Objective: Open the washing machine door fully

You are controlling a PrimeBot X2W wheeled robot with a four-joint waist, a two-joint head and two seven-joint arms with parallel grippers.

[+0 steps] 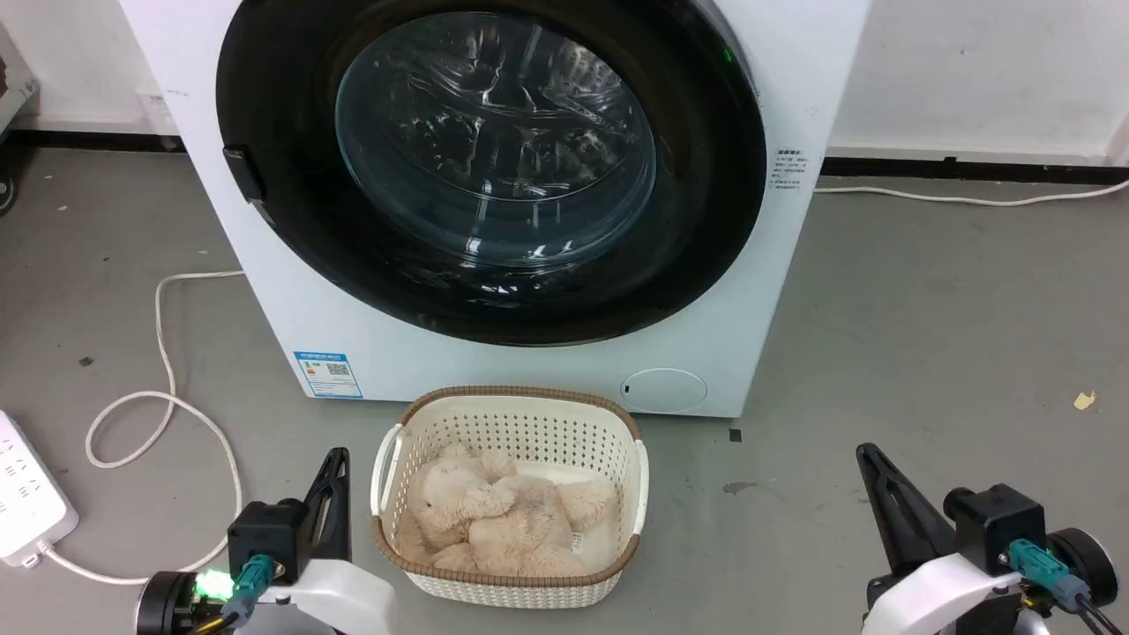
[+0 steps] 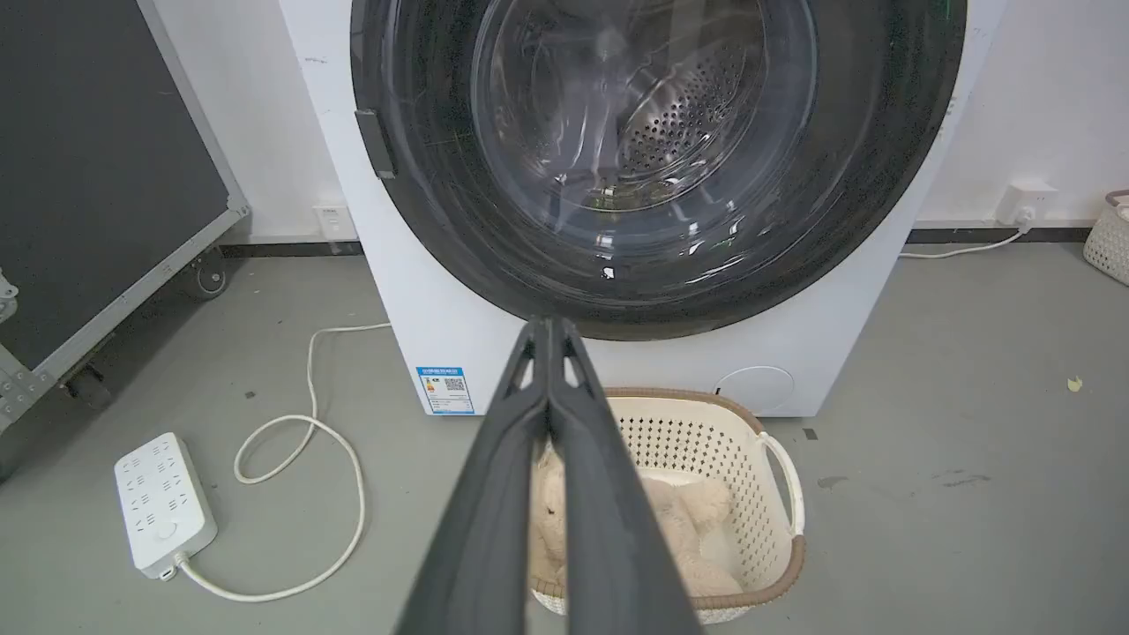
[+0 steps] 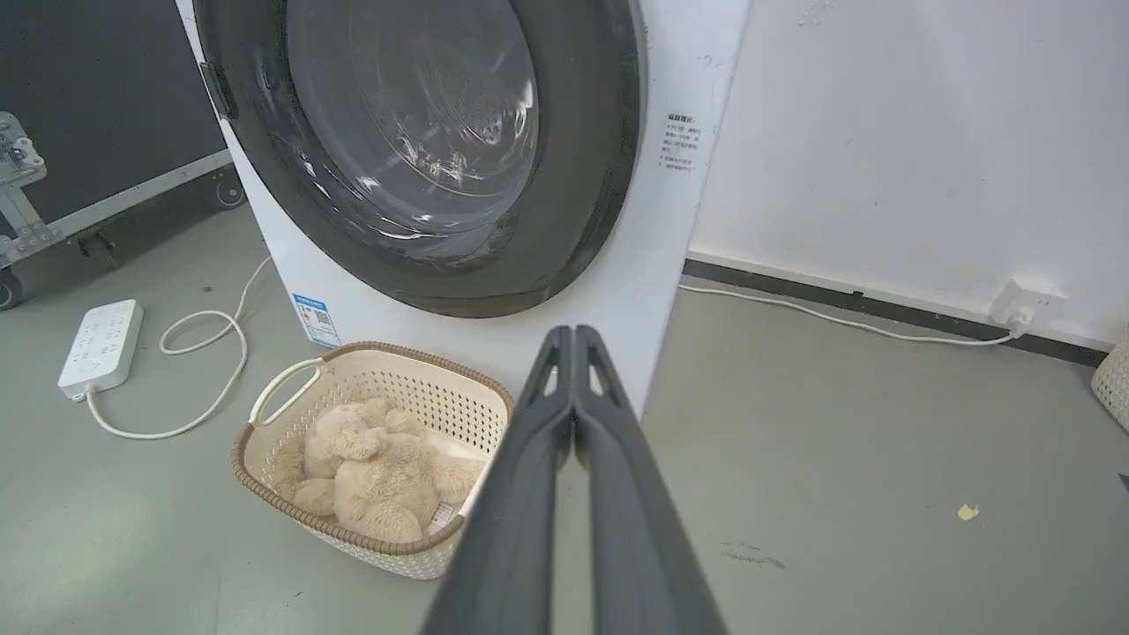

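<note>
Item 1, washing machine door (image 1: 494,168): glossy black disc w/ clear glass bowl at centre. It lies flat against the front of the washing machine (image 1: 291,300), i.e. closed. Steel drum visible thru the glass. Small dark handle tab (image 1: 242,174) sits on the door rim, my left side.

Item 2, machine front: white. Blue label sticker (image 1: 327,375) low on my left, round flap (image 1: 664,391) low on my right, small text sticker (image 1: 791,168) beside the door, right side.

Item 3: cream perforated basket (image 1: 516,393) w/ brown rim stands on the grey floor just before the machine's base, below the door. Beige plush toy (image 1: 494,520) lies slumped inside.

Item 4, my left claw (image 1: 338,457): low, just left of the basket, not touching it. Fingers pressed together, tips meeting, nothing held. It points toward the machine, well apart from the door.

Item 5, my right claw (image 1: 869,451): low on my right, well apart from basket and machine. Fingers likewise together, empty.

Item 6, surroundings: white power strip (image 1: 26,494) on the floor at far left; its white cord (image 1: 163,414) loops toward the machine's side. Black wheeled case (image 2: 106,176) by the wall, left. Wall socket (image 3: 1028,300) on the right w/ a white cable along the skirting. Yellow scrap (image 1: 1084,399) on the floor, right.
</note>
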